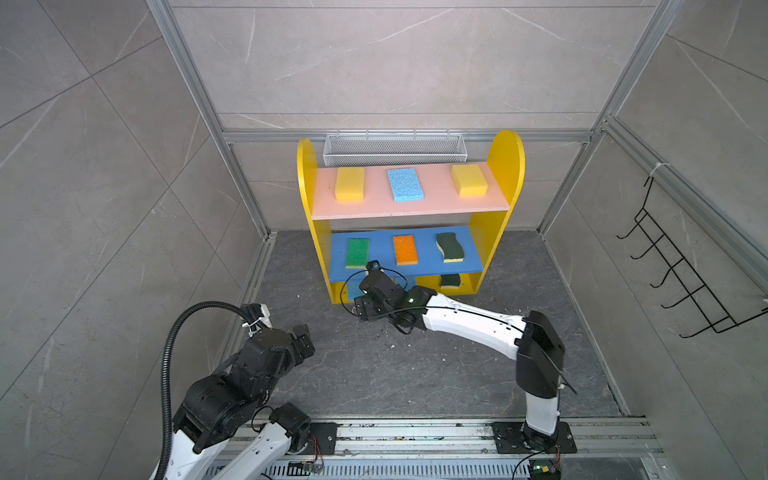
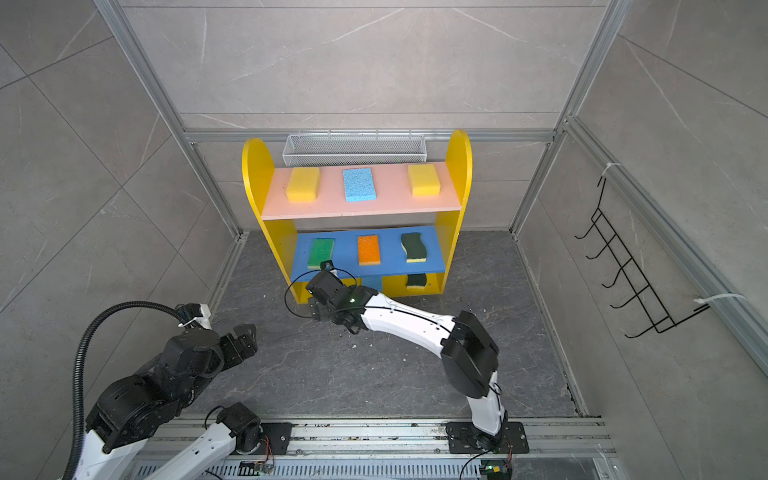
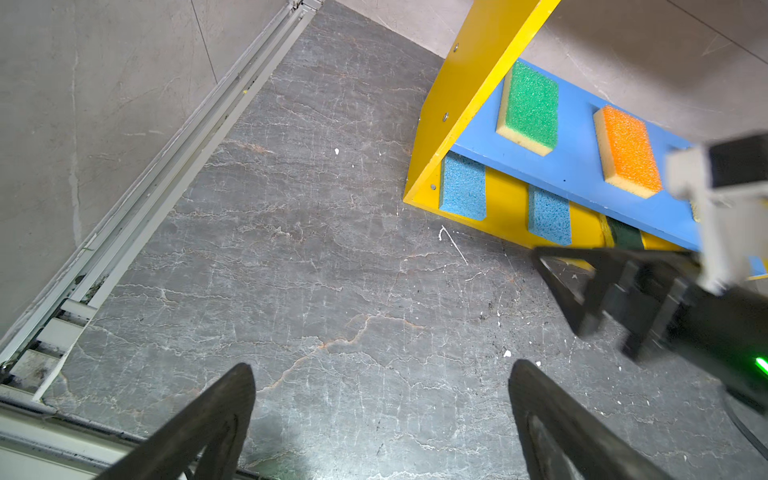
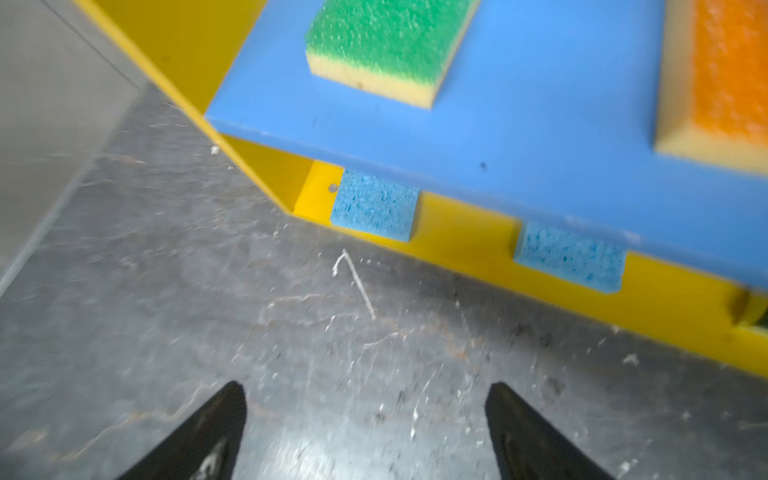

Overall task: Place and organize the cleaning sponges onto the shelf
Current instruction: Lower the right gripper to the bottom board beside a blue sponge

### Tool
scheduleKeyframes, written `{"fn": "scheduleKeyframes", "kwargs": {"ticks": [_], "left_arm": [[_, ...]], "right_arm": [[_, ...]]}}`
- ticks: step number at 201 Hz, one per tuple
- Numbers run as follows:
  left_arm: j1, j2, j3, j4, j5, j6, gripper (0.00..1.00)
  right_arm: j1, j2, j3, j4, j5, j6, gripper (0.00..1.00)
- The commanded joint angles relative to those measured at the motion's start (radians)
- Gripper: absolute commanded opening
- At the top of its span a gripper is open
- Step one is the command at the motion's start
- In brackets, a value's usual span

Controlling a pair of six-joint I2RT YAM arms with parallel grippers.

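The yellow shelf (image 1: 505, 166) stands against the back wall. On its pink upper board lie two yellow sponges (image 1: 350, 184) (image 1: 469, 179) and a light blue one (image 1: 405, 184). The blue middle board carries a green (image 1: 358, 252), an orange (image 1: 405, 249) and a wavy dark green sponge (image 1: 449, 247). The bottom holds two light blue sponges (image 4: 374, 205) (image 4: 571, 257) and a dark green one (image 1: 450, 281). My right gripper (image 1: 360, 311) (image 4: 365, 388) hangs open and empty over the floor just before the shelf's left end. My left gripper (image 1: 305, 338) (image 3: 380, 370) is open and empty, farther left.
A white mesh basket (image 1: 395, 149) hangs on the back wall behind the shelf. A black wire hook rack (image 1: 685, 270) is fixed to the right wall. Grey walls close in three sides, and an aluminium rail (image 1: 415, 432) runs along the front.
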Motion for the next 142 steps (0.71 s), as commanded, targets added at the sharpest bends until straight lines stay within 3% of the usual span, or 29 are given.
{"fn": "scheduleKeyframes", "kwargs": {"ticks": [1,21,40,75,119,142], "left_arm": [[0.003,0.003,-0.006,0.0,0.002,-0.016,0.97],[0.003,0.003,-0.03,0.024,0.02,-0.026,0.96],[0.004,0.002,-0.06,0.057,0.04,-0.035,0.94],[0.004,0.014,-0.085,0.076,0.04,-0.05,0.93],[0.003,0.007,-0.098,0.086,0.04,-0.055,0.92],[0.004,0.008,-0.115,0.1,0.062,-0.054,0.92]], "right_arm": [[-0.001,-0.117,-0.15,0.172,-0.069,0.097,0.9],[-0.002,-0.186,-0.298,0.272,-0.102,0.159,0.85],[-0.001,-0.224,-0.411,0.374,-0.129,0.209,0.75],[-0.001,-0.23,-0.581,0.657,-0.213,0.318,0.31],[-0.002,-0.133,-0.602,0.819,-0.279,0.377,0.0],[-0.001,-0.067,-0.595,0.905,-0.304,0.413,0.0]]}}
